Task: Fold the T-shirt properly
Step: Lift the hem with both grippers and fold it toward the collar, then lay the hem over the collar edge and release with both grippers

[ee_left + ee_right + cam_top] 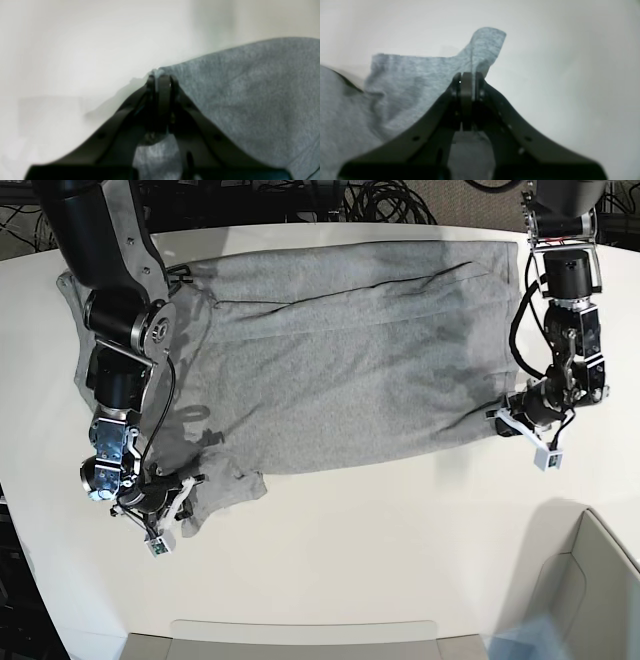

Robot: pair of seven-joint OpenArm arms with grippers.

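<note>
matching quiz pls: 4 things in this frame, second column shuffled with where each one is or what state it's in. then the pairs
Things
1. T-shirt
2. left gripper
3. right gripper
4. table

Place or state
A. shut on the shirt's corner on the right of the base view
B. white, bare in front of the cloth
C. grey, one side folded in, plain side showing
D. shut on the sleeve end on the left of the base view

Pairs: 1-C, 2-A, 3-D, 4-B
</note>
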